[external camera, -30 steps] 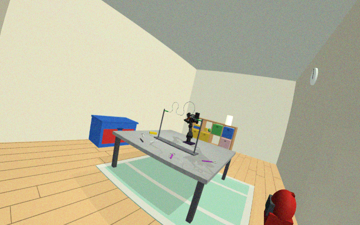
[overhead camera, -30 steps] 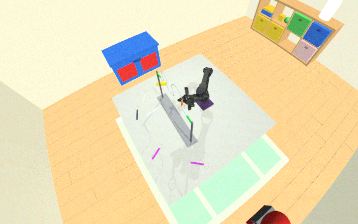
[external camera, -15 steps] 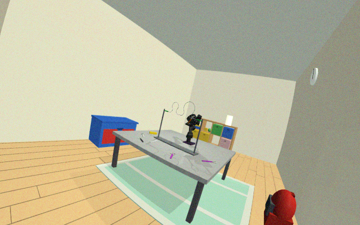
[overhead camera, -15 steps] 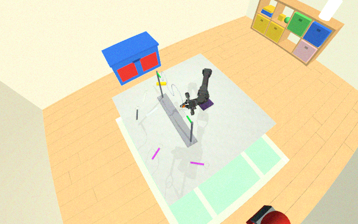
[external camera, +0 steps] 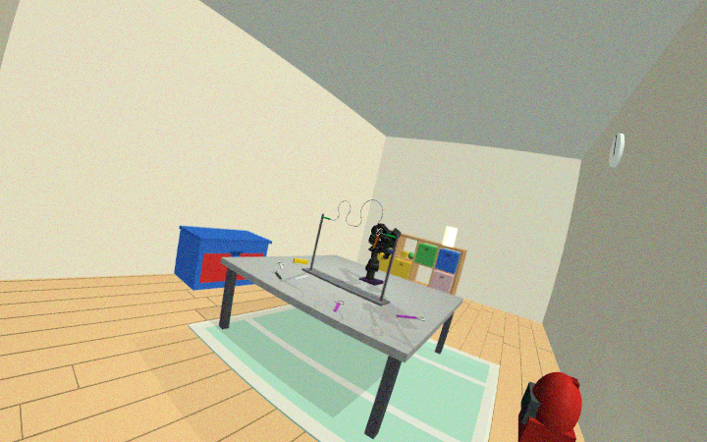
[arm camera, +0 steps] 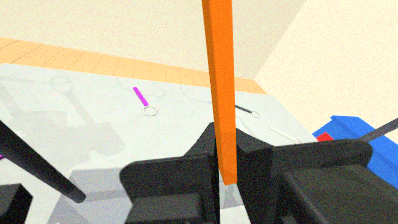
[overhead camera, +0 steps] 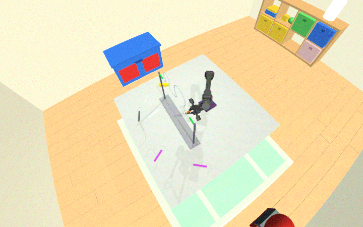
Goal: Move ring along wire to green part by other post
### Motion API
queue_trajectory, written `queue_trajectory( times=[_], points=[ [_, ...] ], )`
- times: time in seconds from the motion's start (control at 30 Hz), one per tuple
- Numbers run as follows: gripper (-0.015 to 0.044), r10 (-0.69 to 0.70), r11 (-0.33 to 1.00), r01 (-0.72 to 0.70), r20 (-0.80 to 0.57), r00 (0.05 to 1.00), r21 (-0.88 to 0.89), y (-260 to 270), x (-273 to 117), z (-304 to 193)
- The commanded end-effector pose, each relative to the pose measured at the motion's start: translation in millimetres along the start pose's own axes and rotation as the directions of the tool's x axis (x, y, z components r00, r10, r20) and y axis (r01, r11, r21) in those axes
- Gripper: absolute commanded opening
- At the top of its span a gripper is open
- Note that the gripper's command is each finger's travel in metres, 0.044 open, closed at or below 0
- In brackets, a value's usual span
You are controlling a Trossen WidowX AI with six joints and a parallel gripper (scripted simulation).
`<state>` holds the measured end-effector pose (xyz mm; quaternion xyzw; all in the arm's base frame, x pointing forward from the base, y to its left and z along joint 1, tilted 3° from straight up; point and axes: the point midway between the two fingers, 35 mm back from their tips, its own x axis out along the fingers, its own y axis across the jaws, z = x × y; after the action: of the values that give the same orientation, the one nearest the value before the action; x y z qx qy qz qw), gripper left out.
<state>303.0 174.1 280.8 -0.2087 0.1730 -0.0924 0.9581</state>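
Observation:
My gripper is shut on the orange handle. The ring is at the handle's end, out of the wrist view. It is by the wire just inboard of the near green part, beside the near post. The ring is too small to tell whether it touches the wire. The grey wire curves up and away to the far green part at the far post.
The posts stand on a grey base. A yellow cylinder is near the far post. Magenta-handled rings and a black-handled one lie on the table. The arm's purple base plate is behind.

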Motion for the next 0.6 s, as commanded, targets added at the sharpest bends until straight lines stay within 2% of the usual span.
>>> queue_trajectory(
  times=[0.0, 0.57],
  points=[
    [-0.015, 0.039, 0.997, -0.038, -0.011, 0.999, 0.071, 16, -2, 0],
    [-0.015, 0.133, 0.956, -0.123, -0.021, 0.991, 0.267, 54, -11, 8]
  ],
)
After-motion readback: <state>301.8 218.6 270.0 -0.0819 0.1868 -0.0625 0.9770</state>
